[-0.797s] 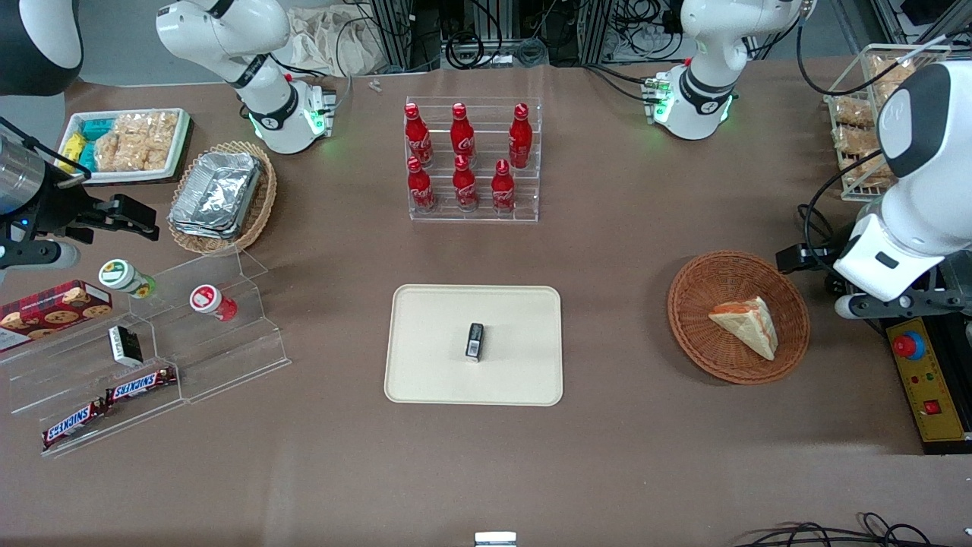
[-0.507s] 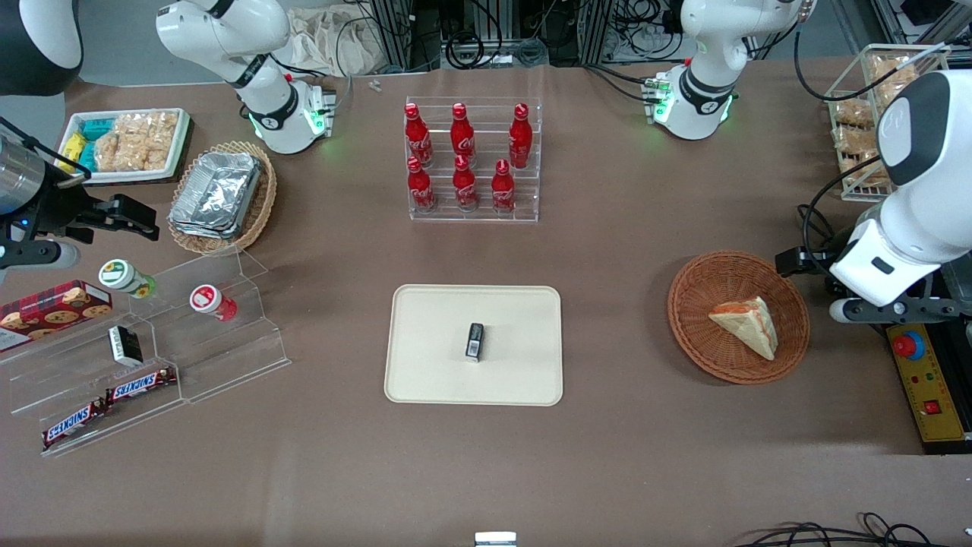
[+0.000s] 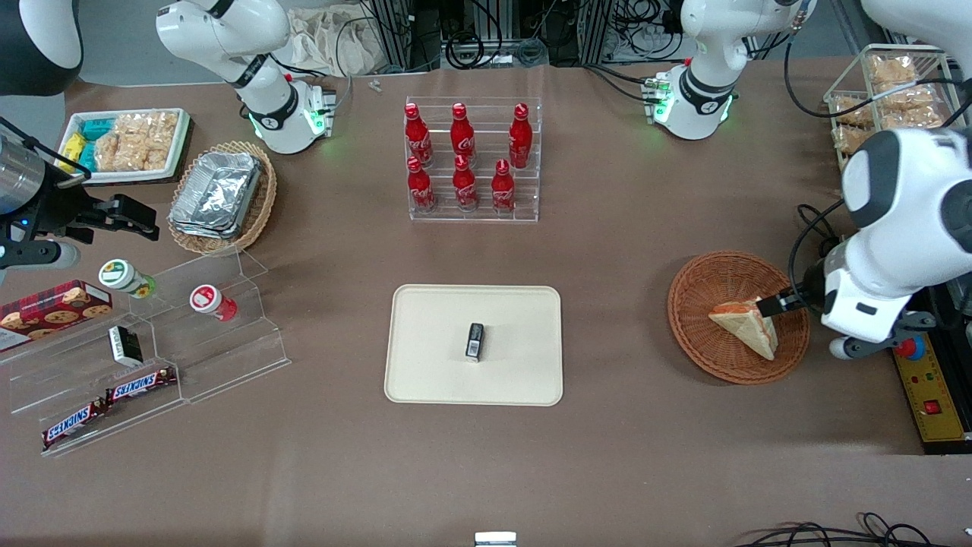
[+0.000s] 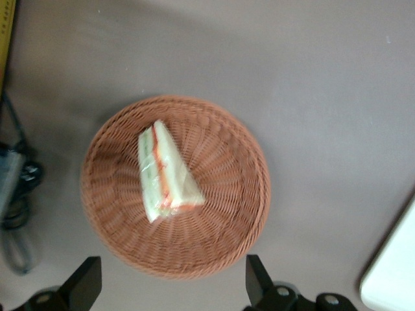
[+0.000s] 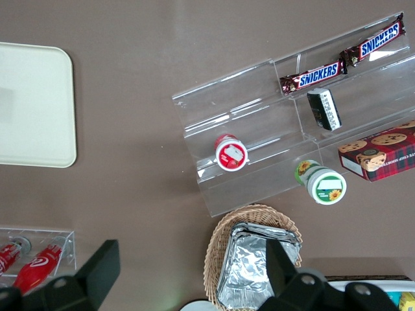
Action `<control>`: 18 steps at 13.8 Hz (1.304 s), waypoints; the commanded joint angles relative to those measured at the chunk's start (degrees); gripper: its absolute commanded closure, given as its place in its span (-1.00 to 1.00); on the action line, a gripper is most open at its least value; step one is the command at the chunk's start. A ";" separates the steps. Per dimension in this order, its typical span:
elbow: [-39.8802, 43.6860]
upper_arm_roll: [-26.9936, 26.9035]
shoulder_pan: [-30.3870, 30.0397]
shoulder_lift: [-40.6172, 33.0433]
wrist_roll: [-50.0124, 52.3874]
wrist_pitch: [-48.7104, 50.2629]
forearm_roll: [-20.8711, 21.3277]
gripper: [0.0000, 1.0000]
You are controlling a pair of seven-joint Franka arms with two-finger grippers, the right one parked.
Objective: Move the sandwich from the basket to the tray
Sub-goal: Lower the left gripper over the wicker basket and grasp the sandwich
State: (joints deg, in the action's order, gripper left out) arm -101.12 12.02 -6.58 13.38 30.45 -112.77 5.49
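The sandwich (image 3: 748, 325), a pale bread wedge with red-orange and green filling, lies in the round reddish-brown basket (image 3: 710, 349) toward the working arm's end of the table. My left gripper (image 3: 782, 304) hovers above the basket's rim, just over the sandwich's edge. In the left wrist view the gripper (image 4: 172, 285) is open wide and empty, with the sandwich (image 4: 165, 172) and basket (image 4: 220, 227) below it. The cream tray (image 3: 433, 365) lies mid-table with a small black packet (image 3: 474, 340) on it. The tray's corner shows in the left wrist view (image 4: 395, 272).
A yellow control box (image 3: 930, 380) and cables (image 4: 16, 194) sit beside the basket. A wire rack of snacks (image 3: 881, 99) stands farther from the camera. A rack of red bottles (image 3: 472, 159) stands farther from the camera than the tray. Acrylic shelves (image 3: 152, 342) hold snacks.
My left arm has swung in from beside the basket, bringing the gripper over its rim and the sandwich. The sandwich and basket have not moved.
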 commanded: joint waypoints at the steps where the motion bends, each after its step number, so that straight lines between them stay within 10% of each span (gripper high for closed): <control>1: -8.63 -0.68 -0.53 -1.61 6.63 -9.54 0.58 -1.00; 7: -20.51 -5.87 -0.80 1.11 16.29 -28.89 0.58 -1.00; 16: -25.00 -6.13 -0.89 4.63 22.45 -32.43 0.49 -1.00; 17: -24.74 -6.13 -0.89 5.85 24.29 -32.69 0.49 -0.89; 18: -24.48 -6.13 -0.89 6.47 25.27 -33.30 0.49 -0.03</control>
State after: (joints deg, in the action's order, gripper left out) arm -124.62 5.79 -7.28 18.87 51.99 -142.85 5.44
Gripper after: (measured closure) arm 0.048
